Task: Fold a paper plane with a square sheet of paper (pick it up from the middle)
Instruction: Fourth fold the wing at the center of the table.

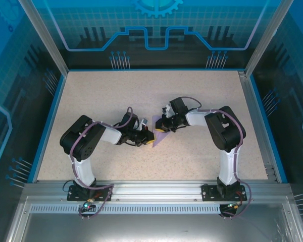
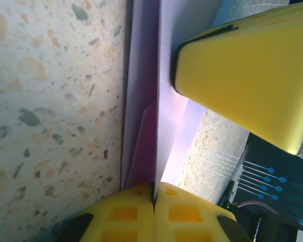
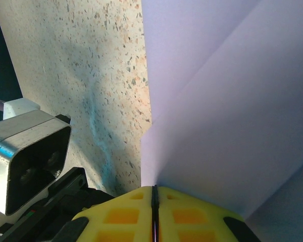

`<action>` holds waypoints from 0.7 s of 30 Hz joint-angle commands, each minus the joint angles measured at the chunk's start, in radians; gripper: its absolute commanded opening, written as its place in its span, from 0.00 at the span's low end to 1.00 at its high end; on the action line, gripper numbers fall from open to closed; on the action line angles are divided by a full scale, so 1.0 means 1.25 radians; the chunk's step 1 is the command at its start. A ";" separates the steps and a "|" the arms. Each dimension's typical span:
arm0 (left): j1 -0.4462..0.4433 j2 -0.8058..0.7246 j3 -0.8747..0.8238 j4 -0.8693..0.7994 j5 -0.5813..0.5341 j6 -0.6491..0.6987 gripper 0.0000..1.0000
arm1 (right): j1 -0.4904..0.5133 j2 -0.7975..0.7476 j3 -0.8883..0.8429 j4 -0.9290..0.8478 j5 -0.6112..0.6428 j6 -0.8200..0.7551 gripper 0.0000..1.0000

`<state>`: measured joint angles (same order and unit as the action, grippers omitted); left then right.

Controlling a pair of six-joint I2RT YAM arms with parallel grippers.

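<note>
left claw [image 1: 147, 139]: was clenched on the folded sheet of paper [image 1: 159, 135]
right claw [image 1: 164, 124]: clenched on the same sheet
sheet of paper: sat mid-table [image 1: 116, 91], between both claws

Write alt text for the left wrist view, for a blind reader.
The left claw, yellow, is shut on the edge of a folded lavender paper, seen edge-on over a speckled table. The right claw, also yellow, meets the paper from the upper right.
</note>
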<state>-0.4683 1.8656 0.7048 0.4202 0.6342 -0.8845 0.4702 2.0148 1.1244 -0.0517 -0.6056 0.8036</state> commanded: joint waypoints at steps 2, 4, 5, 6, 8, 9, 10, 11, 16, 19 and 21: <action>0.012 0.040 -0.016 -0.093 -0.035 0.006 0.00 | -0.015 0.020 0.016 -0.021 -0.002 -0.027 0.10; 0.012 0.041 -0.019 -0.087 -0.036 0.002 0.00 | -0.019 0.025 0.021 -0.028 -0.005 -0.032 0.10; 0.012 0.043 -0.022 -0.082 -0.036 0.000 0.00 | -0.020 0.026 0.023 -0.028 -0.008 -0.032 0.10; 0.012 0.043 -0.023 -0.079 -0.036 -0.002 0.00 | -0.022 0.029 0.024 -0.029 -0.013 -0.032 0.10; 0.012 0.043 -0.026 -0.073 -0.038 -0.006 0.00 | -0.026 0.038 0.033 -0.027 -0.034 -0.039 0.11; 0.012 0.043 -0.026 -0.071 -0.040 -0.009 0.00 | -0.027 0.041 0.037 -0.034 -0.033 -0.042 0.11; 0.012 0.044 -0.026 -0.071 -0.039 -0.009 0.00 | -0.028 0.043 0.042 -0.042 -0.030 -0.046 0.11; 0.011 0.045 -0.025 -0.070 -0.040 -0.009 0.00 | -0.029 0.047 0.046 -0.048 -0.032 -0.049 0.11; 0.012 0.047 -0.033 -0.063 -0.046 -0.016 0.00 | -0.034 0.036 0.043 -0.048 -0.039 -0.044 0.12; 0.012 0.046 -0.042 -0.056 -0.047 -0.019 0.00 | -0.041 -0.008 0.026 -0.045 -0.017 -0.040 0.12; 0.011 0.051 -0.042 -0.056 -0.047 -0.017 0.00 | -0.040 -0.008 0.033 -0.059 -0.021 -0.042 0.12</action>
<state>-0.4656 1.8698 0.6968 0.4450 0.6415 -0.8925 0.4374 2.0449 1.1660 -0.0948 -0.6353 0.7624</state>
